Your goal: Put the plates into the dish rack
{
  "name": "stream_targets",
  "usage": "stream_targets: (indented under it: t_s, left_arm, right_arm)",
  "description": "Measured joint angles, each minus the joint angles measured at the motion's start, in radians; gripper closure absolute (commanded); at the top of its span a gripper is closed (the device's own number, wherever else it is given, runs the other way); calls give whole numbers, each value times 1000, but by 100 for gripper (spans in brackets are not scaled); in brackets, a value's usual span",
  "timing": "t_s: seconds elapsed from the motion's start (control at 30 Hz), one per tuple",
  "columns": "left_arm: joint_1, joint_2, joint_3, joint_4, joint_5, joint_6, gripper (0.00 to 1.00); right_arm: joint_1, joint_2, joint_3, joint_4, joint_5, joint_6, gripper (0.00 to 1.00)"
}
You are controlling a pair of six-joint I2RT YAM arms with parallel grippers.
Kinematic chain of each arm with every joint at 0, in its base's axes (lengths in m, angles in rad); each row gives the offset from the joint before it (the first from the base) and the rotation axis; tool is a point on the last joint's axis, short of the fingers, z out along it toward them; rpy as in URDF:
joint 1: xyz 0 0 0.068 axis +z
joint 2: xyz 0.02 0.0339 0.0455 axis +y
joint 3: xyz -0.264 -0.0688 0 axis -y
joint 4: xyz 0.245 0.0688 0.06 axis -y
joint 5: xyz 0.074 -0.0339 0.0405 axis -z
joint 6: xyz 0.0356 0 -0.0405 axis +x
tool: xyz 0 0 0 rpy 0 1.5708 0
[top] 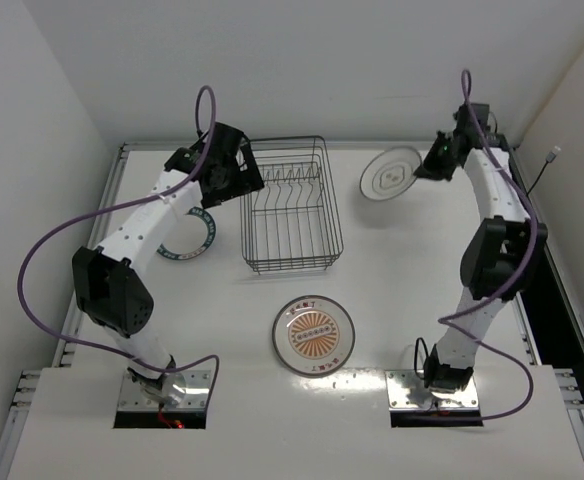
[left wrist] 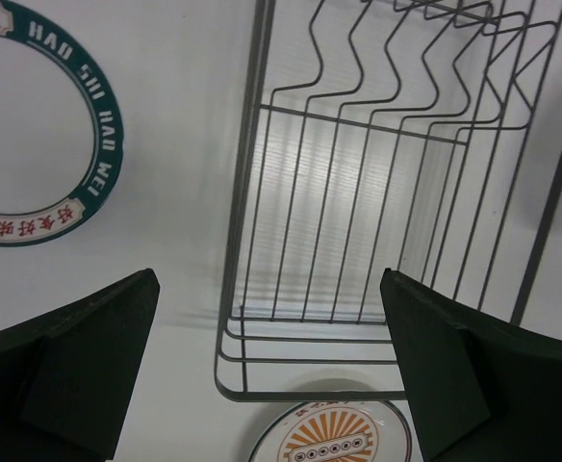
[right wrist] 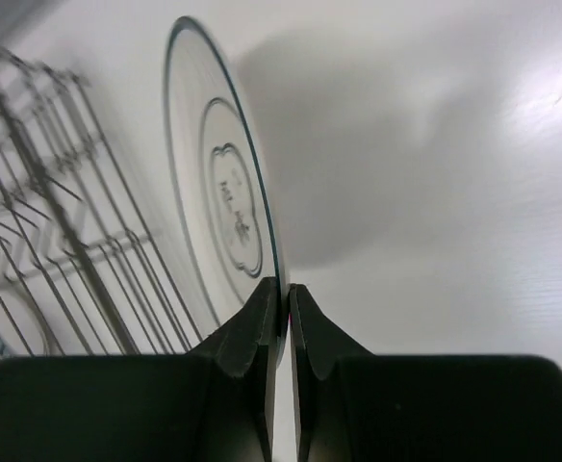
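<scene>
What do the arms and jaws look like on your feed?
Left arm and right arm match: white links, bulky black joint housings, a purple cable looping along each, silver base plates. Jaws are plain matte black wedges, no markings visible.

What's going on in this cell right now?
Plate loading, with nothing in the rack yet. The right gripper pinches the line-motif plate by its rim, holding it off the table just right of the rack. The left gripper is open and empty, hovering at the rack's left side. The teal plate lies flat left of the rack, and the orange plate lies flat in front of it.
</scene>
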Motion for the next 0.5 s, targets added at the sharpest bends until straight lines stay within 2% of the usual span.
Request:
stream_targets:
  t_s: [0.17,0.33,0.4,0.5]
  left_arm:
    - [0,-58,-76,-25,-43,-6,0]
    - [0,-106,-121,-39,-57,-6,0]
    - [0,-116,-122,-39,-60,-6,0]
    - [0,-140,-135,-37,-60,-4,0]
  right_arm:
    - [113,-80,312,-55,241,-33,100]
    - [283,17,660,-108,383,-82,100]
    - [344,47,688,-103,418,-102,100]
    - [420,84,646,-120,469,-128,100]
